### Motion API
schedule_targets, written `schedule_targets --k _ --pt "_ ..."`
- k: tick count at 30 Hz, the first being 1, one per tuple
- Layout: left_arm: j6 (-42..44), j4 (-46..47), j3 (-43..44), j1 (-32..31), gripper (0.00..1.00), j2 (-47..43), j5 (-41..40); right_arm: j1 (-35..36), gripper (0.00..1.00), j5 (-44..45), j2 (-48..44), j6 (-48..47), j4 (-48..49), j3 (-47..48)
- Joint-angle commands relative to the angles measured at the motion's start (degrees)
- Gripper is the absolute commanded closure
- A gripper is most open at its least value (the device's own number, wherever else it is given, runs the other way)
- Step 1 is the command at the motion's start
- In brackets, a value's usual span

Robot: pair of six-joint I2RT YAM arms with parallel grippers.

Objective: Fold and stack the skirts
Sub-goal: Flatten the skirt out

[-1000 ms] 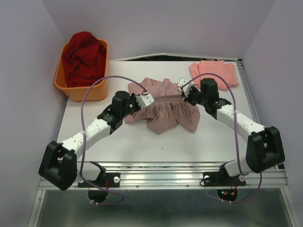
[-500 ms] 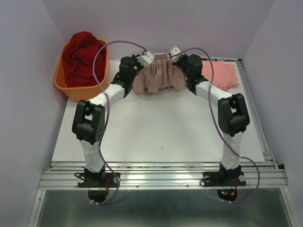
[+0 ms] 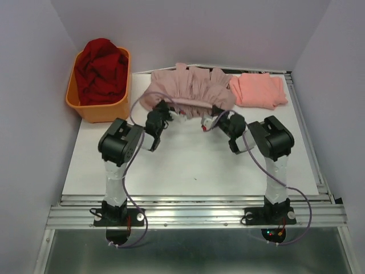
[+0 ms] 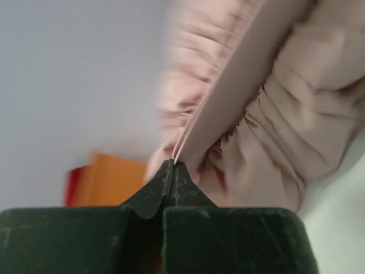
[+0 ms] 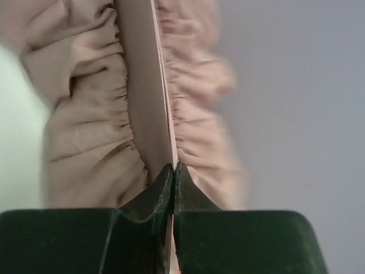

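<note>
The dusty mauve skirt [image 3: 191, 85] is spread at the back of the table, ruffled hem towards the far wall and waistband stretched between my two grippers. My left gripper [image 3: 173, 110] is shut on the waistband's left end; in the left wrist view its tips [image 4: 173, 165] pinch the flat band, with the gathered skirt [image 4: 285, 114] beyond. My right gripper [image 3: 210, 118] is shut on the right end; in the right wrist view its tips [image 5: 174, 168] clamp the band edge, skirt [image 5: 85, 131] on both sides. The salmon-pink skirt [image 3: 259, 90] lies folded at the back right.
An orange tub [image 3: 100, 108] holding red cloth [image 3: 102, 68] stands at the back left, beside the mauve skirt; its side [image 4: 114, 182] shows in the left wrist view. Both arms are folded back, elbows raised over the table's middle. Walls enclose the table on three sides.
The arms lifted the mauve skirt from mid-table, swung it to the far edge, then drew the waistband back. The skirt now lies spread, hem at the back.
</note>
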Motion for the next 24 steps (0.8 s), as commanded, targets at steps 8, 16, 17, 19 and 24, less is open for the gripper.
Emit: schedule_targets --k 8,16,17,19,24 --pt "11.71 46.89 -22.21 0.65 1.00 6.71 -5.53 -2.06 0.99 -6.54 2.45 -7.91 27.62 -19.27" --pt "1.78 32.51 -23.80 -0.92 1.00 -7.95 -9.58 -1.44 0.99 -5.83 -6.93 -3.61 19.18 -21.12" --pt "-0.06 27.86 -23.88 -0.93 1.00 -10.93 -8.97 -1.44 0.99 -5.40 -9.48 -2.56 10.74 -20.77" --pt "-6.47 8.38 -21.61 -1.01 1.00 -22.42 -6.95 -1.44 0.99 -5.22 -17.57 0.78 -5.55 -18.23" --pt "-12.03 -19.71 -18.16 -2.33 1.00 -30.82 -1.32 -1.44 0.99 -7.32 -28.03 0.98 -28.61 -14.88"
